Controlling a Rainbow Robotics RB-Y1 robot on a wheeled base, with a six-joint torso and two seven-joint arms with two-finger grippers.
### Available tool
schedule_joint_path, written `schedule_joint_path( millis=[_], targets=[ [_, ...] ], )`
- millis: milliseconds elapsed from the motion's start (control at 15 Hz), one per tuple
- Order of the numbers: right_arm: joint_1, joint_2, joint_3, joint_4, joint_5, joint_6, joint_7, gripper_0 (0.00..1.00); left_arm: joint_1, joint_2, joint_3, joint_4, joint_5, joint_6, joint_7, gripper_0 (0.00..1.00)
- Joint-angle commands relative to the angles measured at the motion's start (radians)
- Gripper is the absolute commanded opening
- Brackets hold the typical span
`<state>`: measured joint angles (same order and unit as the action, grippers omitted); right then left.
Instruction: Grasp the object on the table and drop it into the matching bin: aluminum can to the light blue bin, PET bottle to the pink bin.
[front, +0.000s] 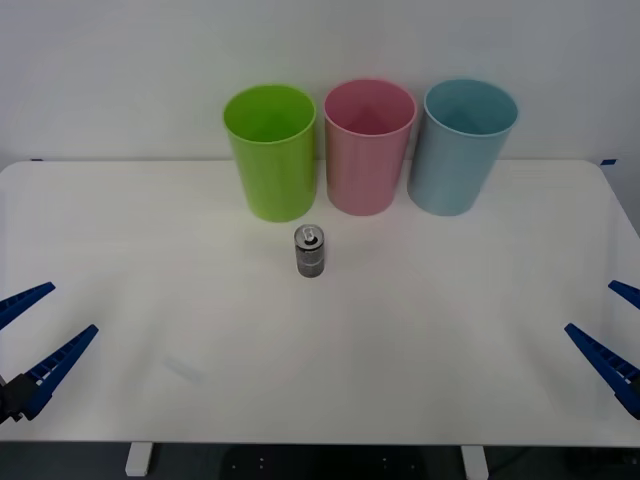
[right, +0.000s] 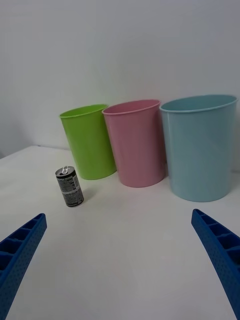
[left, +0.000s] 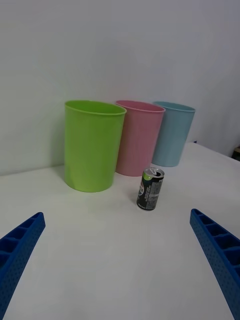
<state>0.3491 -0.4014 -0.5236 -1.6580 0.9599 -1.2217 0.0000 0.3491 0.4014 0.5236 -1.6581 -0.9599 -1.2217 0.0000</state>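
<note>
Small dark grey and silver metal can (front: 309, 251) stands upright on the wide white counter (front: 450, 350), near centre, just at 6 o'clock of the gap between the lime green plastic bin (front: 270, 150) and the tall pink plastic bin (front: 369, 146). The tall light blue plastic bin (front: 460, 145) sits at 2 o'clock from the can.

Left hand (front: 28, 340) at the counter's 8 o'clock, fingers spread wide, empty. Right hand (front: 610, 335) at 4 o'clock, likewise spread and empty.

Risks: the can is short and light, so a glancing finger likely tips it and sets it rolling. Bins stand nearly touching; a release off-centre over blue could drop it into pink.
</note>
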Motion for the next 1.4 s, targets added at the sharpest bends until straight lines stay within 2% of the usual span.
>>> schedule_joint_path(
  millis=[67, 267, 733, 1267, 1400],
  targets=[
    [0.0, 0.0, 0.0, 0.0, 0.0, 0.0, 0.0, 1.0, 0.0, 0.0, 0.0, 0.0, 0.0, 0.0, 0.0, 1.0],
    [-0.004, 0.035, 0.002, -0.009, -0.013, -0.004, 0.003, 1.0, 0.0, 0.0, 0.0, 0.0, 0.0, 0.0, 0.0, 1.0],
    [0.024, 0.035, 0.066, -0.051, -0.024, 0.041, 0.014, 1.0, 0.0, 0.0, 0.0, 0.0, 0.0, 0.0, 0.0, 1.0],
    [-0.022, 0.035, 0.198, -0.051, 0.092, 0.117, 0.077, 1.0, 0.0, 0.0, 0.0, 0.0, 0.0, 0.0, 0.0, 1.0],
    [-0.028, 0.035, 0.243, -0.051, 0.099, 0.162, 0.097, 1.0, 0.0, 0.0, 0.0, 0.0, 0.0, 0.0, 0.0, 1.0]
  ],
)
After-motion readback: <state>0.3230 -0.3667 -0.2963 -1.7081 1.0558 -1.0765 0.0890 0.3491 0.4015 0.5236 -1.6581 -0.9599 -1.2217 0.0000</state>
